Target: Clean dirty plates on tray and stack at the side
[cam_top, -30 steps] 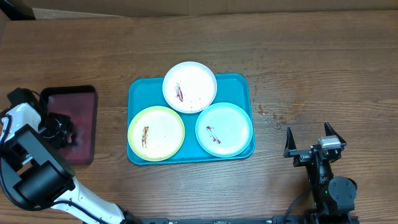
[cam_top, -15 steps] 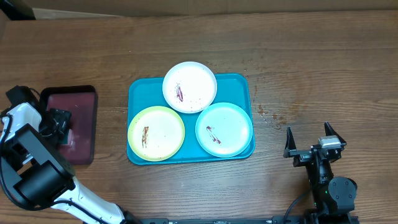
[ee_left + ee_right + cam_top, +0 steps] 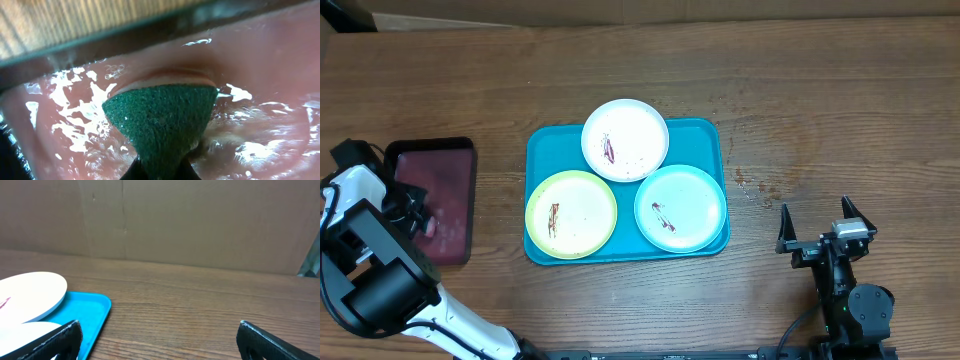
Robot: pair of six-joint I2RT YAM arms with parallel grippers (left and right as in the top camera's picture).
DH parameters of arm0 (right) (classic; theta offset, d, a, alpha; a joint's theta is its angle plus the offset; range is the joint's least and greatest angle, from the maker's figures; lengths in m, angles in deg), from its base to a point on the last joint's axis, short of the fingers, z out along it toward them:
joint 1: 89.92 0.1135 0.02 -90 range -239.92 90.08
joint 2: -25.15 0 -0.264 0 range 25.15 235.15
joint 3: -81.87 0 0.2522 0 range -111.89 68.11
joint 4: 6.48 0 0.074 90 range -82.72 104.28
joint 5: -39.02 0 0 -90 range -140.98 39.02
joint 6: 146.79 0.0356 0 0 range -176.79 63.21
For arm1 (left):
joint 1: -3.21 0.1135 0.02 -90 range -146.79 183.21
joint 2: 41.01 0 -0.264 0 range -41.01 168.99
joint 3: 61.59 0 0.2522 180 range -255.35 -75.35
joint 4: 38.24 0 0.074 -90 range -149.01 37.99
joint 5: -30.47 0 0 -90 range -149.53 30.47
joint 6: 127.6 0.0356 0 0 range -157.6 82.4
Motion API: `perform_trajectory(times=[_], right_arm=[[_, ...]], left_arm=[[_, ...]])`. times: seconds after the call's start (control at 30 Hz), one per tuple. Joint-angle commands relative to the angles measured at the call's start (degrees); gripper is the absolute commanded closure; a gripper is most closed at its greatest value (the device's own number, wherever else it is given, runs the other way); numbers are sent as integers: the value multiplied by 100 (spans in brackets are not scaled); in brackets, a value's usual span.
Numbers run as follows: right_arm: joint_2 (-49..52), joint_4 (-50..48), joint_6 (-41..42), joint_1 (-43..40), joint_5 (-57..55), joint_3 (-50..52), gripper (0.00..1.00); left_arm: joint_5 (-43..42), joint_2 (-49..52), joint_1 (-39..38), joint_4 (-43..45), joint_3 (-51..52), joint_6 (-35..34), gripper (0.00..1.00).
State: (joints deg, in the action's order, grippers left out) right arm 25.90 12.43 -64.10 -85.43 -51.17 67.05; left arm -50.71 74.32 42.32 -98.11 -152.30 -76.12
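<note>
The turquoise tray [image 3: 545, 150] lies mid-table and holds three smeared plates: white [image 3: 625, 139] at the back, yellow-green [image 3: 571, 213] front left, mint [image 3: 680, 207] front right. My left gripper [image 3: 417, 215] is down in a maroon tray [image 3: 445, 170] at the far left, shut on a green scrub sponge [image 3: 162, 122] pressed into the wet tray bottom [image 3: 280, 75]. My right gripper [image 3: 817, 228] is open and empty, right of the turquoise tray. In the right wrist view its fingers frame bare wood, with the tray's corner [image 3: 95, 312] and the white plate [image 3: 30, 295] at left.
The black-rimmed maroon tray holds shiny liquid. Small dark specks [image 3: 750, 185] lie on the wood right of the turquoise tray. A cardboard wall [image 3: 200, 220] stands behind the table.
My left gripper has shifted a little leftward and down inside the maroon tray with the sponge. The plates and the right arm have not moved.
</note>
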Motion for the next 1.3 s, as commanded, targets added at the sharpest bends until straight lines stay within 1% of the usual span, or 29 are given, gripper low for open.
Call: perform_trajectory(times=[0.0, 0.37, 0.5, 0.57, 0.63, 0.83, 0.97, 1.07, 1.13, 1.27], right_arm=[[-35, -33, -2, -2, 31, 61, 0], [-35, -33, -2, -2, 31, 61, 0], [-35, -33, -2, -2, 33, 61, 0], [-35, -33, -2, -2, 31, 61, 0], [-35, -33, -2, -2, 31, 61, 0], [-35, -33, -2, -2, 31, 61, 0], [-35, -33, -2, -2, 31, 61, 0], [-35, -33, -2, -2, 31, 61, 0], [-35, -33, -2, -2, 33, 61, 0], [-35, -33, -2, -2, 31, 61, 0]], left_arm=[[74, 111, 24, -361, -411, 127, 96], [2, 111, 15, -2332, -2612, 125, 96], [-435, 111, 13, -2774, -3191, 127, 96], [-695, 114, 7, -2804, -3178, 125, 96], [-758, 120, -57, -2664, -2979, 116, 96], [-1016, 120, -474, -1998, -1923, 81, 96], [-1010, 120, -761, -1580, -1351, 85, 96], [-975, 111, -802, -1585, -1362, 190, 96], [-990, 103, -782, -1755, -1558, 269, 96], [-992, 101, -695, -2457, -2356, 389, 96]])
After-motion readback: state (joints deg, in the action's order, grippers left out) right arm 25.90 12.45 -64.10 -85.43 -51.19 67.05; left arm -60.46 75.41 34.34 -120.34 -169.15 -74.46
